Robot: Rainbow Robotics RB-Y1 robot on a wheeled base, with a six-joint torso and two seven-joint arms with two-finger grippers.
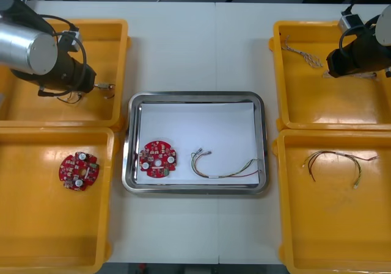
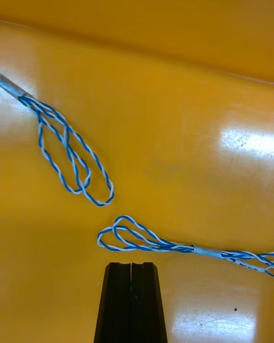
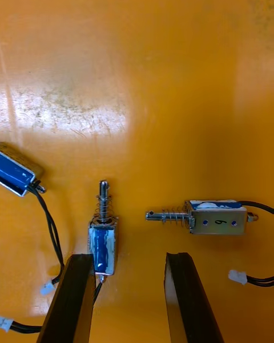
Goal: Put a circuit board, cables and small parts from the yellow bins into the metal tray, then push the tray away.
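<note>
We see the metal tray (image 1: 130, 141), white inside, between the bins; in it lie a red circuit board (image 1: 157, 158) and a thin cable (image 1: 225, 168) of red and yellow strands, the two apart; the near bin on the left (image 1: 36, 225) holds a second board (image 1: 79, 171); the near bin on the right (image 1: 342, 225) holds a loose cable (image 1: 335, 162) of dark and yellow strands; the left gripper (image 3: 130, 257) hangs over the far left bin (image 1: 119, 54), fingers wide and gripping nothing, with three small metal parts (image 3: 103, 237) on the floor there, one just beside a fingertip; the right gripper (image 2: 131, 266) is low in the far right bin (image 1: 342, 109), fingers pressed together on nothing, near two twisted blue and white cables (image 2: 71, 151).
</note>
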